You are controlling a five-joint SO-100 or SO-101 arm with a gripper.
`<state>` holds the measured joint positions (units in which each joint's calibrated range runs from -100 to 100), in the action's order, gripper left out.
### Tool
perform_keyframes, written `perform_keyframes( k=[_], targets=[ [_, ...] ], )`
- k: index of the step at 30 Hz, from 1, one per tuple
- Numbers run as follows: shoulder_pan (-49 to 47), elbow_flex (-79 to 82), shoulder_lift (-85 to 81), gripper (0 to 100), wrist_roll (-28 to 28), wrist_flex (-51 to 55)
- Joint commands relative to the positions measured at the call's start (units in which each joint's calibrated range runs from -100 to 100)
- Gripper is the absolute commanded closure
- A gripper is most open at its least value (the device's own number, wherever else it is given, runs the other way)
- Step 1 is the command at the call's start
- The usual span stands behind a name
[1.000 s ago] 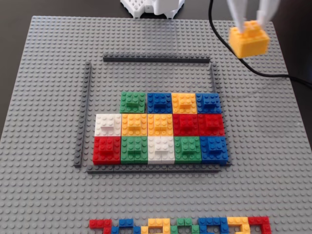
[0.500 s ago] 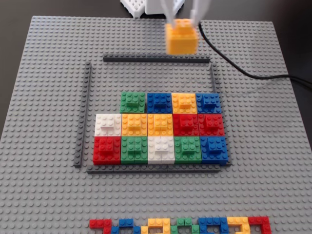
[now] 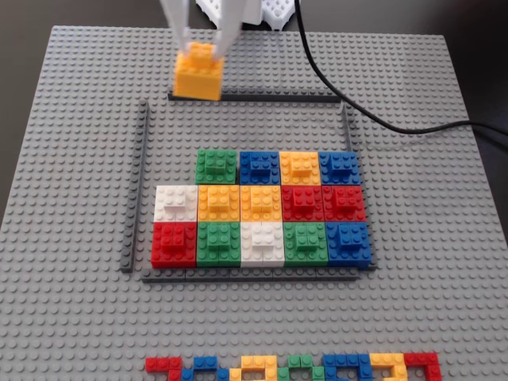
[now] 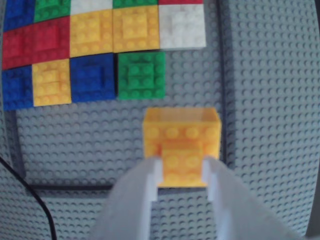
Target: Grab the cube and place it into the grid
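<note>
Surface: grey studded plastic baseplate (image 3: 71, 159) on a dark tabletop (image 3: 24, 48).

Held item: yellow-orange studded brick cube (image 3: 198, 73) with a small raised yellow brick on top, clamped between the white two-finger gripper (image 3: 202, 49), raised above the top-left corner of the frame.

Grid: block of coloured brick cubes (image 3: 262, 208) bounded by thin dark grey strips (image 3: 135, 190); top row's left cell open.

Other: black cable (image 3: 373, 111) trailing right; line of flat coloured bricks (image 3: 294, 367) at the near edge.

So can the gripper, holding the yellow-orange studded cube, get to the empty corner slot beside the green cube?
Probably yes: the gripper holds the yellow-orange cube aloft, and the bare slot left of the green cube looks unobstructed.
</note>
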<state>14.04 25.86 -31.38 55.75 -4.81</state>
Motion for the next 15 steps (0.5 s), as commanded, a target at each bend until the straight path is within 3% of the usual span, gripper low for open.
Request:
perform_keyframes(
  k=[1, 15],
  targets=[
    [2.6, 0.7, 1.9, 95, 2.3, -2.1],
    [3.7, -1.1, 17.3, 95, 4.5, -7.8]
  ],
)
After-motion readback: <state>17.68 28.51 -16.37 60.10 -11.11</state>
